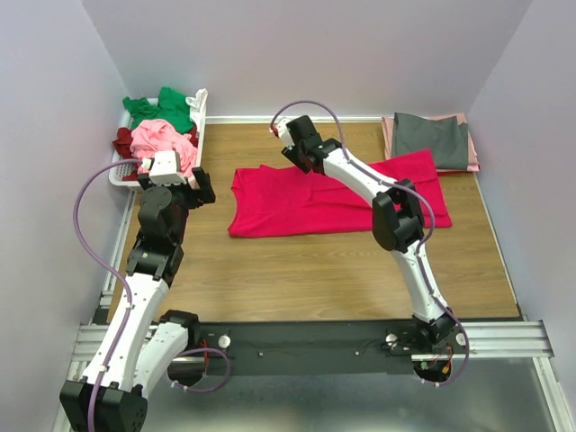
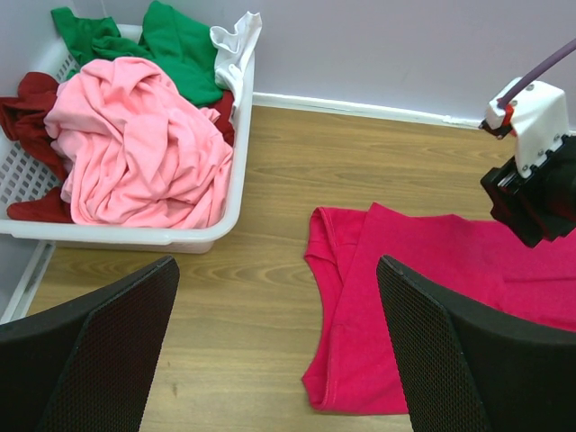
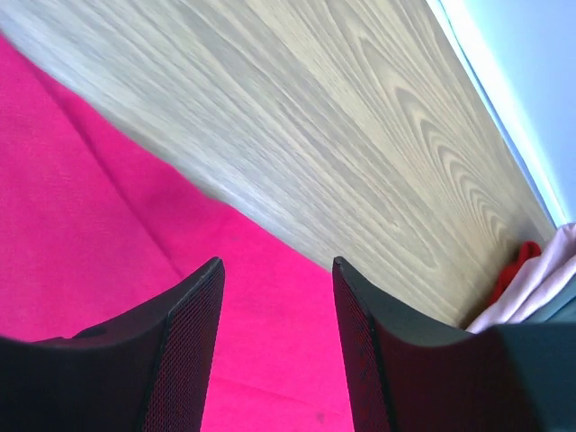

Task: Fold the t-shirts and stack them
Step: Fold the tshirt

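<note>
Top external view: crimson shirt [image 1: 333,193] lay flat on the worktop [image 1: 297,279], mid-to-far zone, long axis running left-right. Left end looked doubled over in the left wrist view, so I'd judge it part-folded, not yet stacked.

Right tool [image 1: 295,158] was over the shirt's far edge, toward its left end. Right wrist view had the crimson shirt [image 3: 90,225] under the near finger and bare wood beyond. Fingers apart, nothing between them. Contact with the cloth: can't tell.

Left tool [image 1: 202,184] sat off the shirt's left end, apart from it. Its own camera put the shirt ahead and to its right [image 2: 423,297]. Fingers wide apart, empty [image 2: 277,265].

Key relation: right tool was the nearer one, already at the far long edge. Left tool would need to travel right to reach the left end. My read is that the next fold works across the long axis, so both tools want a grip on the same end or edge.

Further out: grey shirt [image 1: 430,139] folded on a dusty pink one at the far right corner, looked like the stack. White basket [image 2: 135,236] at far left, just beside the left tool, held a light pink shirt [image 2: 135,153], a green one [image 2: 180,45] and maroon [image 2: 22,99], all crumpled.
</note>
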`<action>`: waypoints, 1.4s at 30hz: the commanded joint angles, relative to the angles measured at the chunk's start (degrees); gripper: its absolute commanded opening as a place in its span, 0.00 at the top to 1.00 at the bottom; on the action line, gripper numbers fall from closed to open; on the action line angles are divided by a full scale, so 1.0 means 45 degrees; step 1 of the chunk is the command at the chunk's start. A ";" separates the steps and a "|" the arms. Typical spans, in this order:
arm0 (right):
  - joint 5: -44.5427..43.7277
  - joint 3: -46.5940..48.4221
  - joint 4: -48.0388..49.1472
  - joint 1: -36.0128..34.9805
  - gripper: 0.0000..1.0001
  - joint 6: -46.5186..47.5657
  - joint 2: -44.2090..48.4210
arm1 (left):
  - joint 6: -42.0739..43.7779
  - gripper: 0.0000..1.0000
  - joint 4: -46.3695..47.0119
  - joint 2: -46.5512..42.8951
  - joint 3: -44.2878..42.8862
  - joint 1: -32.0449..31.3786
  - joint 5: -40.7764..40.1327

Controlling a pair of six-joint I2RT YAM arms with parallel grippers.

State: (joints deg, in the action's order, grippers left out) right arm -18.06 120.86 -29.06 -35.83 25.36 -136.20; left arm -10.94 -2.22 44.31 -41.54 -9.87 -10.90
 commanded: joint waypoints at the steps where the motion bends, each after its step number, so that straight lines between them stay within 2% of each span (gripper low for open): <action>1: -0.0206 -0.0001 0.0090 0.0014 0.41 -0.0109 0.0344 | 0.0087 0.02 0.0356 0.0054 -0.0046 0.0005 0.0233; 4: 0.1138 -0.0916 -0.0026 0.0092 0.41 -0.0227 0.1202 | 0.0068 0.02 0.0415 0.0133 -0.0046 0.0005 0.0486; 8: 0.5703 -0.2712 -0.1683 0.0112 0.34 0.1312 0.2880 | 0.0087 0.02 0.0395 0.0191 -0.0046 0.0006 0.0527; 9: 0.7918 -0.3780 -0.2615 0.0112 0.34 0.2728 0.3658 | 0.0087 0.02 0.0415 0.0172 -0.0046 0.0005 0.0565; 11: 1.0425 -0.4937 -0.3247 0.0053 0.33 0.4761 0.4540 | 0.0048 0.02 0.0396 0.0094 -0.0066 0.0005 0.0585; 12: 1.0846 -0.5465 -0.3482 -0.0024 0.32 0.5392 0.4892 | 0.0068 0.02 0.0415 0.0074 -0.0047 0.0005 0.0605; 13: 1.0715 -0.6573 -0.3581 -0.0392 0.31 0.6288 0.5611 | 0.0048 0.02 0.0415 0.0055 -0.0046 0.0005 0.0624; 15: 0.9820 -0.7342 -0.2982 -0.1211 0.31 0.6394 0.5911 | 0.0048 0.02 0.0434 0.0016 -0.0066 0.0025 0.0605; 16: 0.9158 -0.7655 -0.2454 -0.1448 0.31 0.5969 0.5834 | 0.0048 0.02 0.0415 0.0016 -0.0066 0.0025 0.0605; 17: 0.7662 -0.7832 -0.1927 -0.1664 0.31 0.5153 0.5659 | 0.0048 0.02 0.0415 -0.0004 -0.0066 0.0025 0.0605; 21: 0.5775 -0.7056 -0.1064 -0.2017 0.33 0.4133 0.4605 | 0.0048 0.02 0.0395 -0.0101 -0.0047 0.0006 0.0488; 30: 0.4875 -0.7794 -0.0691 -0.2622 0.36 0.3953 0.4329 | 0.0048 0.02 0.0415 -0.0043 -0.0046 0.0005 0.0624; 34: 0.4542 -0.8029 -0.0554 -0.2662 0.45 0.3778 0.4232 | 0.0048 0.02 0.0415 -0.0082 -0.0046 0.0005 0.0624; 40: 0.4425 -0.8537 -0.0515 -0.2701 0.51 0.3680 0.4349 | 0.0048 0.02 0.0415 -0.0141 -0.0046 0.0025 0.0624; 42: 0.4250 -0.8595 -0.0515 -0.2701 0.62 0.3583 0.4271 | 0.0068 0.02 0.0434 -0.0160 -0.0027 0.0005 0.0624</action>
State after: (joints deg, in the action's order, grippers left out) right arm 3.68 83.88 -32.12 -47.46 42.63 -116.95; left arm -10.94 -1.76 44.66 -41.54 -9.87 -9.23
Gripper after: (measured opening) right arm 0.458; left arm 0.980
